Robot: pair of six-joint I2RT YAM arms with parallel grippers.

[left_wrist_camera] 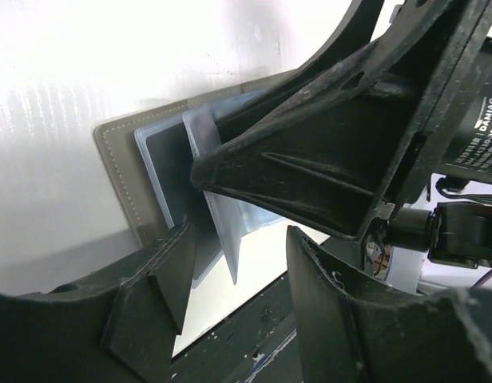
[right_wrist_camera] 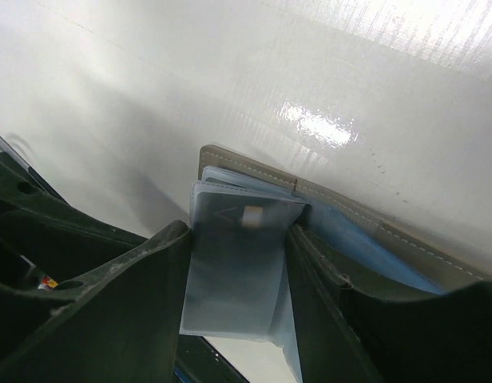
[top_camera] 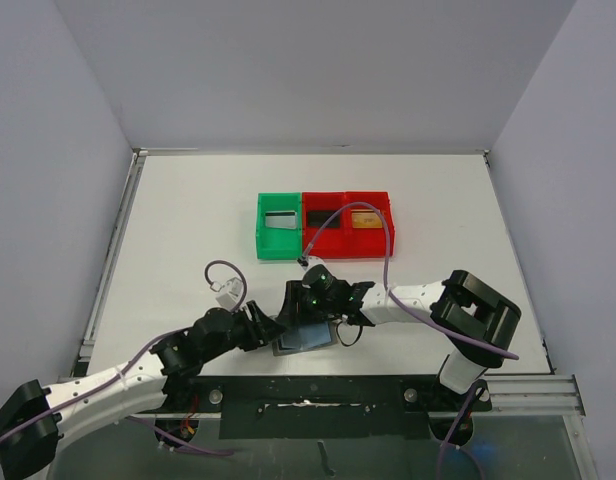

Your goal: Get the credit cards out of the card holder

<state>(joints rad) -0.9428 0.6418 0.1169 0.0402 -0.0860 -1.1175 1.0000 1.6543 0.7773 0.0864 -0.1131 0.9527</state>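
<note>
The card holder [top_camera: 306, 340] lies open near the table's front edge, olive-grey outside [left_wrist_camera: 118, 159] with bluish pockets inside [right_wrist_camera: 366, 239]. My right gripper [top_camera: 313, 305] [right_wrist_camera: 240, 231] is shut across a clear pocket lifted off it, and a silvery-grey credit card [right_wrist_camera: 238, 263] with a small chip sits in that pocket. My left gripper [top_camera: 271, 330] [left_wrist_camera: 240, 239] stands open at the holder's left edge. One of its fingers [left_wrist_camera: 150, 295] overlaps the holder's border, and the lifted pocket's corner [left_wrist_camera: 228, 255] hangs between the two fingers untouched. I see a black card in the middle bin.
A green bin [top_camera: 279, 225] and two red bins [top_camera: 326, 225] [top_camera: 368, 220] stand in a row behind the grippers. A black rail [top_camera: 318, 392] runs along the front edge just below the holder. White walls close the table's sides and back.
</note>
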